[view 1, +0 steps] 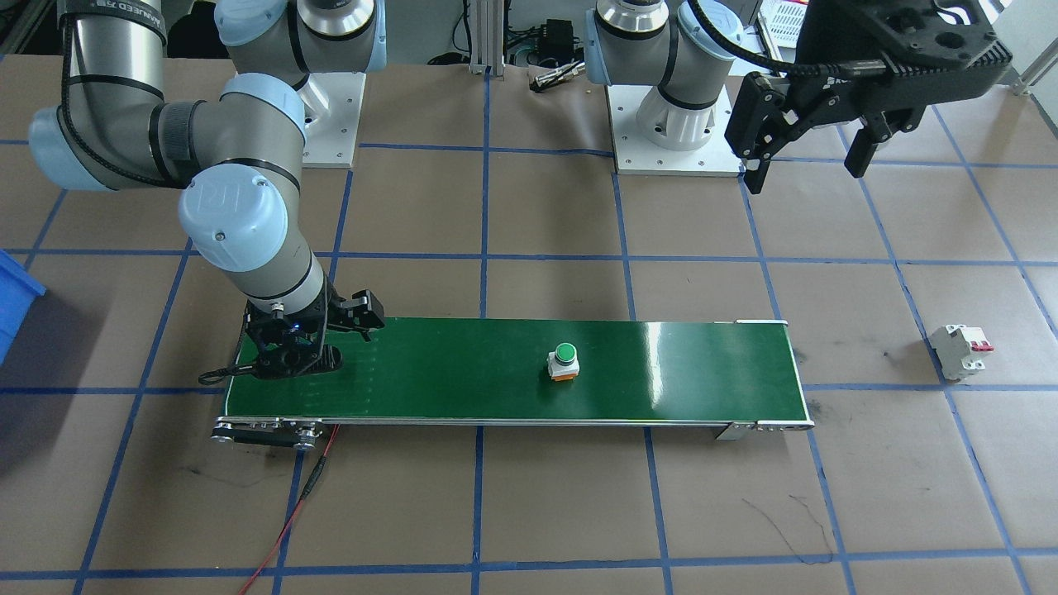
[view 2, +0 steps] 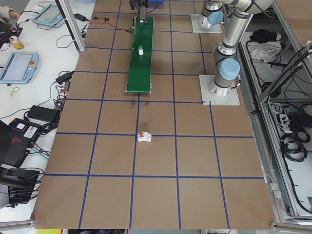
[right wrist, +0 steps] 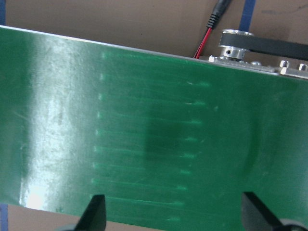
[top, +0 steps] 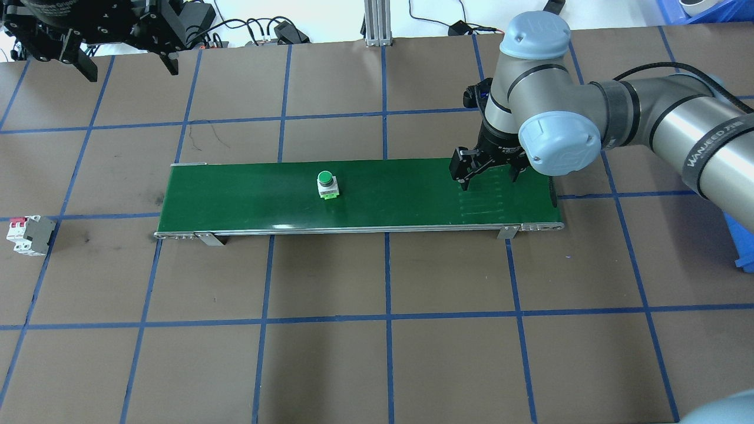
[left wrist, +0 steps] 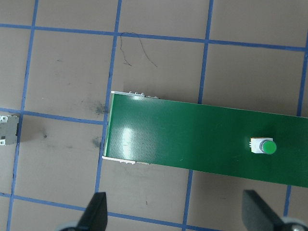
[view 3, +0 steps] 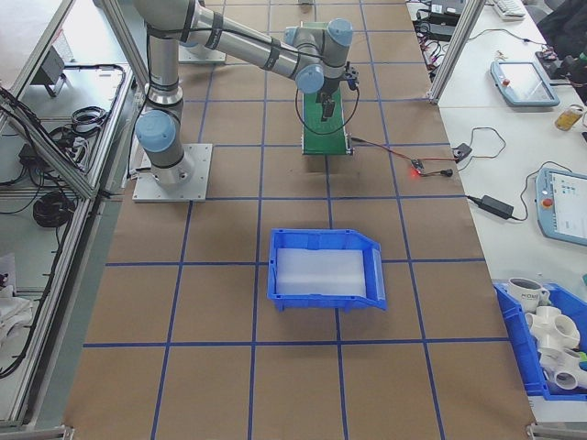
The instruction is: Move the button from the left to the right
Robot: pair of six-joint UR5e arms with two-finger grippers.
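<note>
The button [view 1: 564, 361], with a green cap on a white body, stands upright near the middle of the green conveyor belt [view 1: 702, 372]. It also shows in the overhead view as the button [top: 325, 184] and in the left wrist view as the button [left wrist: 263, 146]. My left gripper [view 1: 806, 161] hangs open and high, well back from the belt's left end, holding nothing. My right gripper [top: 489, 179] is open, low over the belt's right end [right wrist: 144, 134], far from the button. Only bare belt lies between its fingers.
A white circuit breaker [top: 26, 235] with red toggles lies on the brown table beyond the belt's left end. A blue bin [view 3: 326, 268] sits past the belt's right end. A red wire [view 1: 289, 512] trails from the belt's motor end.
</note>
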